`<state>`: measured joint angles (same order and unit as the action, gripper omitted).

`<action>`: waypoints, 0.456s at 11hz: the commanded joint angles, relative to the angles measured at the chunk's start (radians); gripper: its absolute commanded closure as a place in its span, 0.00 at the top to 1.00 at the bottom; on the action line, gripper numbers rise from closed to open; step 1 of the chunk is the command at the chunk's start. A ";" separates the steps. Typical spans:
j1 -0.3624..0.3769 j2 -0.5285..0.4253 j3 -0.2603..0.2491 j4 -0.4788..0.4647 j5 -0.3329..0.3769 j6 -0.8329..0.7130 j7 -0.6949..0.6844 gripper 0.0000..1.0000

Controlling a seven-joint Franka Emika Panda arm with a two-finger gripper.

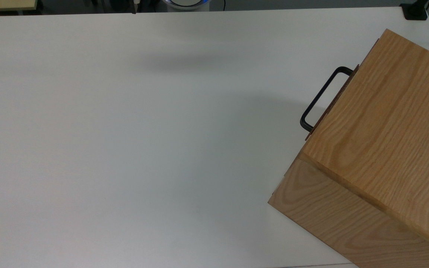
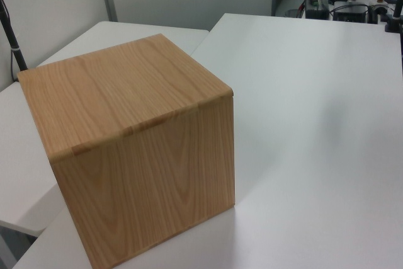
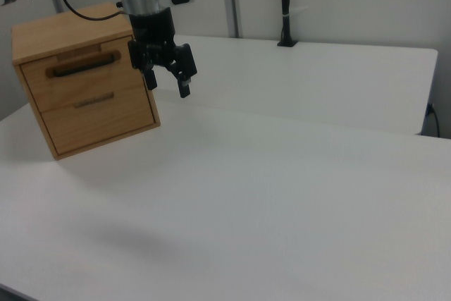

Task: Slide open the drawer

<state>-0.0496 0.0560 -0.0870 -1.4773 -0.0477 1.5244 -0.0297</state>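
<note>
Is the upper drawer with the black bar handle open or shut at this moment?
Shut. In the right view the light wooden drawer with the black bar handle sits flush with the oak cabinet.

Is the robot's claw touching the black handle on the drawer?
Apart. In the right view the gripper hangs open, off to the right of the handle on the drawer, not on it.

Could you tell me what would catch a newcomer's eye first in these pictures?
First, the oak-grained cabinet, the one large thing on the white table, sitting at the top view's right edge. Next, the drawer near its top, closed, with its black handle sticking out toward the bare tabletop. In the right view the gripper hangs open above the table in front of the cabinet's right front corner, touching nothing.
</note>
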 commanded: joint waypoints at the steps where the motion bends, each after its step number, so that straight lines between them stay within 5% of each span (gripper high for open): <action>1: 0.017 -0.021 0.012 0.009 0.000 -0.079 0.043 1.00; 5: 0.047 -0.013 0.015 0.009 -0.038 -0.107 0.063 1.00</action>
<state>-0.0313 0.0498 -0.0723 -1.4678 -0.0482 1.4443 0.0059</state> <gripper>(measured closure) 0.000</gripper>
